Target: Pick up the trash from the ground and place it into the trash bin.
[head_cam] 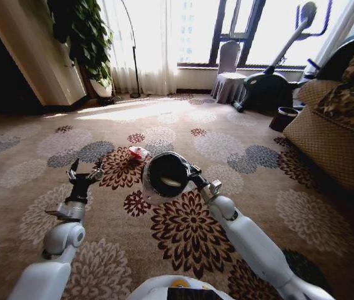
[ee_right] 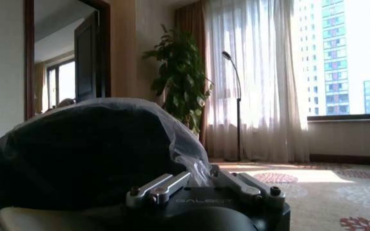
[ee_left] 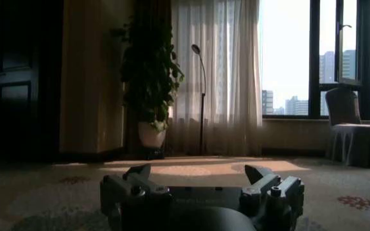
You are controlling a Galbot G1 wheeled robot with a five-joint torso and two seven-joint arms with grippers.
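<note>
The trash bin [head_cam: 166,177] is held off the carpet [head_cam: 239,137], tilted with its mouth toward the camera, its lined rim clamped by the right gripper [head_cam: 192,173]. Just beyond the bin, a red-and-white piece of trash [head_cam: 138,153] lies on the carpet. Beside the bin, the left gripper [head_cam: 83,171] is held with fingers spread, empty.

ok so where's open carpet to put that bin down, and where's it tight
Bare carpet lies right of the right hand, toward the sofa, and beyond the red trash toward the curtains. It is crowded between the left hand, open, and the trash bin the right hand grips, with the trash just ahead.
</note>
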